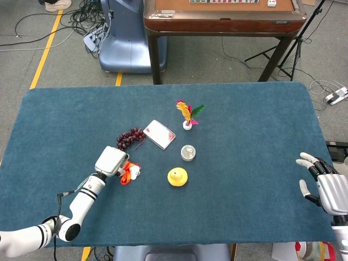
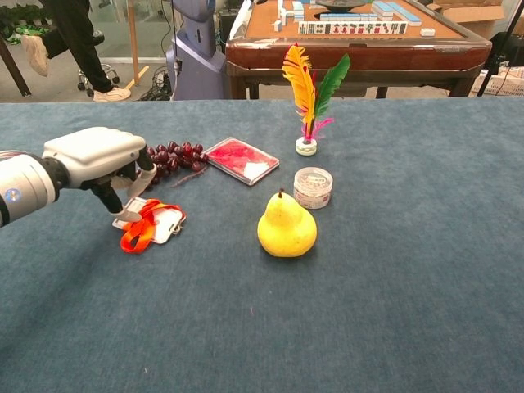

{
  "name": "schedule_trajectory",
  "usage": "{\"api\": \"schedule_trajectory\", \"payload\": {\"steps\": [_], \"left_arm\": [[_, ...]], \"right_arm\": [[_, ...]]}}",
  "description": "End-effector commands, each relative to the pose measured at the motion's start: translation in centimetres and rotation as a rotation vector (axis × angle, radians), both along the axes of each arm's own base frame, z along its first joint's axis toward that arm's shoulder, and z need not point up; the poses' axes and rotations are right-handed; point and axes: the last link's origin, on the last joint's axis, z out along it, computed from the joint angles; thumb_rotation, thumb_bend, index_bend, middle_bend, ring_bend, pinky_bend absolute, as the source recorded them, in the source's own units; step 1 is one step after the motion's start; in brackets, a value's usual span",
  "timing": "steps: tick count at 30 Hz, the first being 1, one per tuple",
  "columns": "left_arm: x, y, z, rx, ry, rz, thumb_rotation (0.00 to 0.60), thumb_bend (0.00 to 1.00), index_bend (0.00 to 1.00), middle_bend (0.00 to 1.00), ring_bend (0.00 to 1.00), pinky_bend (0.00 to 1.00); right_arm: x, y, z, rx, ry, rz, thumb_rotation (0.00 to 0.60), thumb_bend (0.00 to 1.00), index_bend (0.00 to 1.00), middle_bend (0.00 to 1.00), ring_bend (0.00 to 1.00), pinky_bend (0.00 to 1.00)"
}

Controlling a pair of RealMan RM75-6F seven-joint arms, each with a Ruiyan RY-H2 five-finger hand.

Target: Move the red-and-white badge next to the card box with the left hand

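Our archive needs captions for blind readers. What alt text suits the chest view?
The robot's left hand presses its fingertips on a badge with an orange lanyard, on a blue table. Nearby lie dark grapes, a red-and-white card box, a yellow pear, a small round tin and a feather shuttlecock.
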Motion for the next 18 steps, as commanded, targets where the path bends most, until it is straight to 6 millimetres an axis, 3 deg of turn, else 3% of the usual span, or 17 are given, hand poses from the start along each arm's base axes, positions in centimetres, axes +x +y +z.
{"api": "schedule_trajectory", "payload": {"steps": [1,18], "left_arm": [[0.4,0.1,-0.2,-0.002,-0.001,-0.004,0.600,0.00,0.77,1.00,0.99,1.00],[2.7,1.3,-1.3,0.000,0.005,-0.031,0.600,0.00,0.78,1.00,0.99,1.00]], "right_arm": [[0.0,0.0,0.0,-0.001,-0.001,0.000,0.600,0.47,0.27,0.20,0.16,0.36],[-0.1,0.1,0.2,-0.002,-0.002,-0.003,0.600,0.47,0.27,0.20,0.16,0.36]]}}
